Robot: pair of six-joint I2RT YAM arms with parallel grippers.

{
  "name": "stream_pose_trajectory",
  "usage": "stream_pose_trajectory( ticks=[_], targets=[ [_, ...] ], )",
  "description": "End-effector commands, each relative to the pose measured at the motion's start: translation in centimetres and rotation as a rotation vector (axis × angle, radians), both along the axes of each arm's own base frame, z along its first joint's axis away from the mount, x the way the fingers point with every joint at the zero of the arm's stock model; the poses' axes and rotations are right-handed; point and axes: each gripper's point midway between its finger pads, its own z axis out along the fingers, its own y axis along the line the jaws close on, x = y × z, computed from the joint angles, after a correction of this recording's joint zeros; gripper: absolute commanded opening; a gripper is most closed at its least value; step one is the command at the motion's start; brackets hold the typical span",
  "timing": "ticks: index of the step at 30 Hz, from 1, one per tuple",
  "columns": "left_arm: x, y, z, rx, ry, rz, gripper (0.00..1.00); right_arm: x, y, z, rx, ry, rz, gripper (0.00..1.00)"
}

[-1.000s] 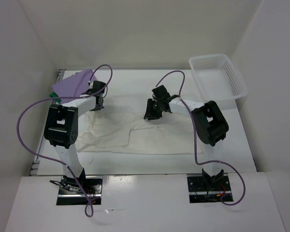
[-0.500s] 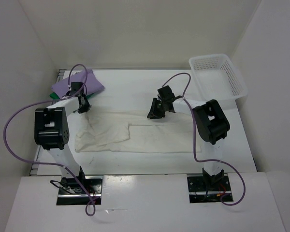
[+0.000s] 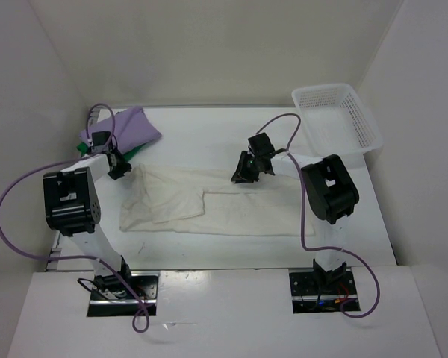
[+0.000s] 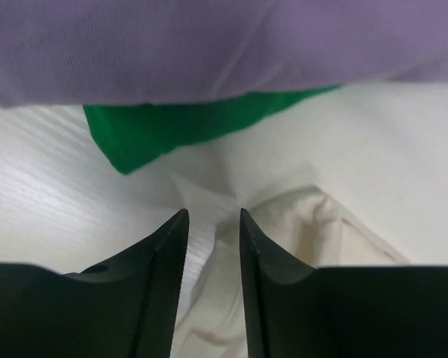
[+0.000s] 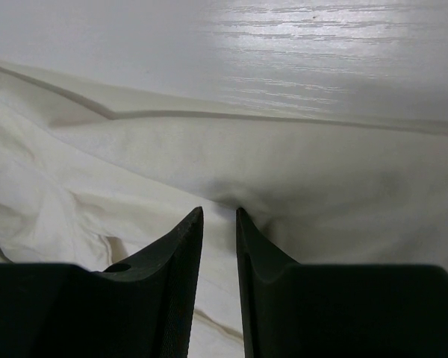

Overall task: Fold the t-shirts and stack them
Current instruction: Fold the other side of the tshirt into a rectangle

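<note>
The cream t-shirt (image 3: 209, 212) lies stretched in a long band across the middle of the table. My left gripper (image 3: 119, 168) is part open at its far left corner; cream cloth (image 4: 313, 239) runs between the part open jaws of the left gripper (image 4: 213, 212). My right gripper (image 3: 243, 175) is opening at a fold of the shirt's far edge (image 5: 246, 156), which bunches at the tips of the right gripper (image 5: 219, 210). The lavender t-shirt (image 3: 127, 127) lies folded at the far left on top of the green t-shirt (image 4: 172, 127), just beyond my left gripper.
A white mesh basket (image 3: 358, 123) stands at the far right corner. White walls close in the table on the left, back and right. Purple cables loop off both arms.
My left gripper has moved left toward the lavender shirt, pulling the cream shirt's corner with it. The right gripper has shifted slightly right and away. The cream shirt is still about as long and as wide.
</note>
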Motion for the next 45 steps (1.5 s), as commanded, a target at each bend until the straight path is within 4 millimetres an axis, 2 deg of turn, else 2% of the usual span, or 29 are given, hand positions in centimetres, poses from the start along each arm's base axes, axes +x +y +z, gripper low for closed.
stream_pose_trajectory(
  ticks=[1,2,3,5,6,7,9,11,13,17,18,26,31,34,35,39,40,43,45],
  targets=[
    [1.2,-0.7,5.2,-0.017,-0.159,-0.014,0.40,-1.1,-3.7,-2.2,-0.145,0.045,-0.054,0.31],
    [1.6,-1.1,7.3,0.015,-0.209,-0.038,0.35,-1.2,-3.6,-2.2,-0.138,0.048,-0.050,0.31],
    [1.7,-1.7,8.0,0.043,-0.222,-0.061,0.34,-1.2,-3.6,-2.2,-0.138,0.048,-0.050,0.31],
    [1.8,-3.0,8.7,0.114,-0.213,-0.102,0.33,-1.2,-3.6,-2.2,-0.138,0.048,-0.050,0.34],
    [1.9,-5.3,8.8,0.154,-0.200,-0.177,0.33,-1.2,-3.6,-2.2,-0.138,0.048,-0.050,0.34],
    [2.3,-6.1,8.9,0.184,-0.200,-0.199,0.33,-1.2,-3.6,-2.2,-0.138,0.048,-0.050,0.34],
    [2.3,-7.8,8.2,0.250,-0.165,-0.246,0.35,-1.2,-3.6,-2.2,-0.142,0.044,-0.042,0.34],
    [2.3,-8.2,7.2,0.288,-0.126,-0.271,0.40,-1.3,-3.5,-2.2,-0.135,0.047,-0.037,0.34],
    [2.6,-8.5,6.8,0.322,-0.103,-0.288,0.40,-1.3,-3.5,-2.2,-0.135,0.047,-0.037,0.34],
    [2.5,-7.8,4.5,0.355,-0.032,-0.284,0.40,-1.1,-3.4,-2.1,-0.131,0.039,-0.038,0.34],
    [2.7,-7.6,4.9,0.364,-0.039,-0.275,0.40,-1.1,-3.4,-2.1,-0.131,0.039,-0.038,0.34],
    [2.6,-6.7,3.1,0.403,0.014,-0.250,0.39,-1.2,-3.3,-2.0,-0.124,0.042,-0.033,0.34],
    [2.9,-6.6,3.3,0.410,0.003,-0.242,0.36,-1.1,-3.0,-1.9,-0.113,0.037,-0.028,0.34],
    [3.5,-6.4,3.2,0.424,0.008,-0.243,0.31,-1.1,-3.0,-1.9,-0.113,0.037,-0.028,0.34],
    [3.4,-6.4,2.6,0.424,0.021,-0.246,0.30,-1.1,-3.0,-1.9,-0.113,0.037,-0.028,0.34],
    [3.5,-6.3,2.5,0.431,0.030,-0.242,0.17,-1.1,-3.0,-1.9,-0.113,0.037,-0.028,0.34],
    [3.7,-5.8,3.0,0.452,0.024,-0.222,0.11,-1.1,-3.0,-1.9,-0.113,0.037,-0.028,0.34],
    [3.7,-5.8,3.0,0.458,0.027,-0.229,0.06,-1.1,-3.0,-1.9,-0.113,0.037,-0.028,0.34],
    [3.0,-5.3,2.1,0.457,0.053,-0.226,0.05,-1.1,-3.0,-1.9,-0.113,0.037,-0.028,0.34]
  ],
)
